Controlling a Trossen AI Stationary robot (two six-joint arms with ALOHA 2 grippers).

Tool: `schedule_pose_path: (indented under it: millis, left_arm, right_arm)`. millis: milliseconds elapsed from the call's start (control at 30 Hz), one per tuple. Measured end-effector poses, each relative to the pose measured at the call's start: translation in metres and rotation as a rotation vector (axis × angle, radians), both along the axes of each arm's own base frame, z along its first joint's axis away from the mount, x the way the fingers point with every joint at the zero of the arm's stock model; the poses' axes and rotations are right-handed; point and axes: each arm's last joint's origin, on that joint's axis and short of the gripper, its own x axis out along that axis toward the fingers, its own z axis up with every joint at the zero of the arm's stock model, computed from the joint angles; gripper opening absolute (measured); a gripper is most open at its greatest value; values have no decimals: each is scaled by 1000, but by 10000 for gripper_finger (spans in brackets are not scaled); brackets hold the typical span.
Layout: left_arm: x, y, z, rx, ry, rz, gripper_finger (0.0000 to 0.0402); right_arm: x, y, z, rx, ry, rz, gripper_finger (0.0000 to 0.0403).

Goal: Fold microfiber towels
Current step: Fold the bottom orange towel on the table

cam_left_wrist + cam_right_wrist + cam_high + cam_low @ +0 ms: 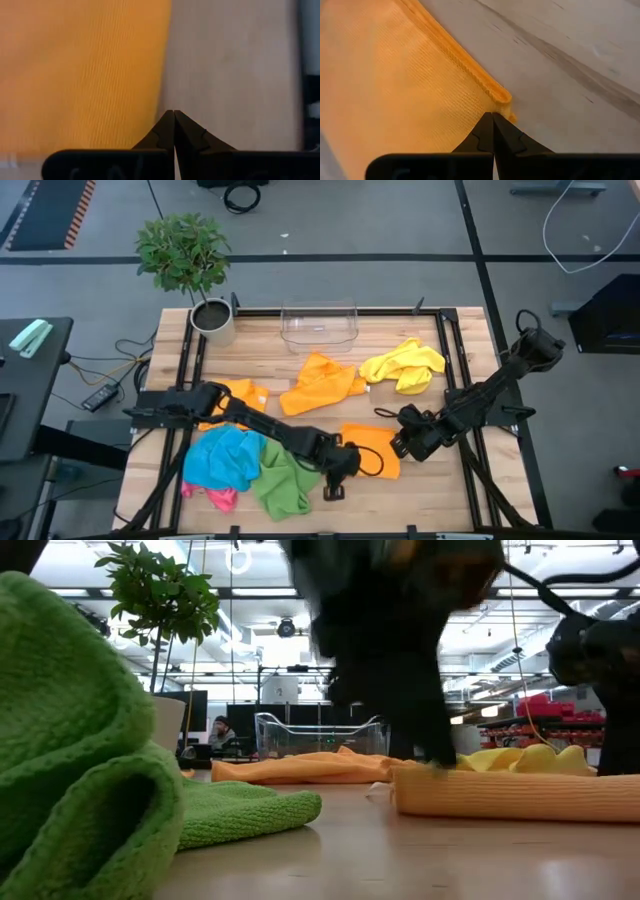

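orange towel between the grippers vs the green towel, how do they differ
The orange towel lies flat and folded with straight edges; the green towel is a crumpled heap. The orange one has the left gripper and right gripper at its ends; the green one is untouched. Both sit at the table's front.

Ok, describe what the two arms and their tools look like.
Both arms are dark, near-black jointed links. The left arm is slim, ending in a blocky head; the right arm has a bulky rounded joint. The left tool and right tool each have two black tapered fingers meeting in a point.
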Motion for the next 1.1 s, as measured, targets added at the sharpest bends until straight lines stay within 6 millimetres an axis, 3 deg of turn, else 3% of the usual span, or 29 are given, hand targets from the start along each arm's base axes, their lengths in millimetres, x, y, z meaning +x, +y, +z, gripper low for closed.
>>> schedule_pose_path:
  millis: [100,267,400,533,600,767,1100]
  left_arm:
    - [2,-4,-20,2,27,55,6]
    - [5,-5,-25,-40,42,92,7]
    - [2,-4,-6,-44,7,58,7]
    - [1,3,39,-4,-146,53,8]
    - [3,9,43,31,-175,63,5]
    - [12,30,20,52,-112,74,6]
    - [21,39,-19,24,-25,39,4]
  right_arm:
    - [-2,-2,-3,2,13,-1,3]
    - [-3,-5,-2,4,40,-4,3]
    - [-5,-7,7,-5,50,4,3]
    - [-5,-7,24,-1,-7,11,3]
    - [-3,-3,34,15,-57,13,3]
    - [-3,18,37,73,-157,23,3]
    - [-7,62,5,167,-161,21,3]
